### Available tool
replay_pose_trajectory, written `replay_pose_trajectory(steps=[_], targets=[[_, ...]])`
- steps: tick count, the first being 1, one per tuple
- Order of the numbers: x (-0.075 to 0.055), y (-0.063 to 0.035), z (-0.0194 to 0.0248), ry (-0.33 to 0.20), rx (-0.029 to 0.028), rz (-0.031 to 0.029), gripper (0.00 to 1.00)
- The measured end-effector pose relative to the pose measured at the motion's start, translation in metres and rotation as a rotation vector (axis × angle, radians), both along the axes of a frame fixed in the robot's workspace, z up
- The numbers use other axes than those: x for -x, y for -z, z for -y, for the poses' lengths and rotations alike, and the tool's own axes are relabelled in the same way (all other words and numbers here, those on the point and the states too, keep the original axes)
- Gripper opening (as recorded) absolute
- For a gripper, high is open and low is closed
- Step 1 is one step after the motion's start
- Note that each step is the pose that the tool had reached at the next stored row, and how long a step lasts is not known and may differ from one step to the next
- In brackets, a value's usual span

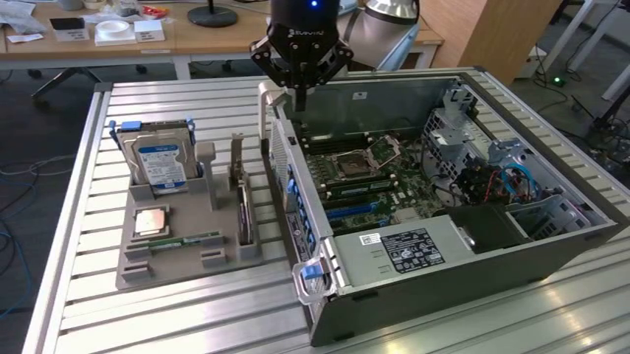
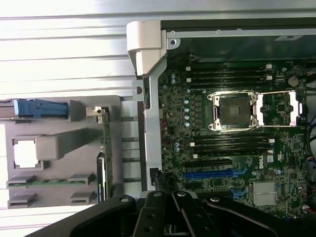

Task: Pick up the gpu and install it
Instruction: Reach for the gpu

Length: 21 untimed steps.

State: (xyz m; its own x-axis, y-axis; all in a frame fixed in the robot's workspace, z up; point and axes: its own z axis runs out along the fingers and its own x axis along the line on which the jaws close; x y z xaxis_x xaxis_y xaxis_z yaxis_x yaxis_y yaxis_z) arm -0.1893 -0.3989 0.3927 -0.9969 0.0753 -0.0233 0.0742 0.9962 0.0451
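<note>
Gpu [image 1: 242, 206] stands on edge in gray holder [image 1: 177, 254], long axis alongside the case [image 1: 443, 276]; fingers [image 1: 298, 94] together.

The bench [image 1: 147, 324] is ribbed bare aluminium with a soft sheen. The parts holder [image 1: 177, 258] is matt grey plastic. The hard drive [image 1: 162, 166] is silvery metal under a glossy label. The gpu [image 1: 243, 214] pairs a dark face with a silvery metal bracket. The computer case [image 1: 473, 287] is matt grey sheet metal, and the gripper [image 1: 298, 99] is matt black.
</note>
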Motion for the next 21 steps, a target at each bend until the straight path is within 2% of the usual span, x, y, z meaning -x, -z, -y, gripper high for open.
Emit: replay_pose_trajectory(steps=[21], targets=[[0.013, 0.0001, 0.0, 0.0, 0.0, 0.0, 0.11]])
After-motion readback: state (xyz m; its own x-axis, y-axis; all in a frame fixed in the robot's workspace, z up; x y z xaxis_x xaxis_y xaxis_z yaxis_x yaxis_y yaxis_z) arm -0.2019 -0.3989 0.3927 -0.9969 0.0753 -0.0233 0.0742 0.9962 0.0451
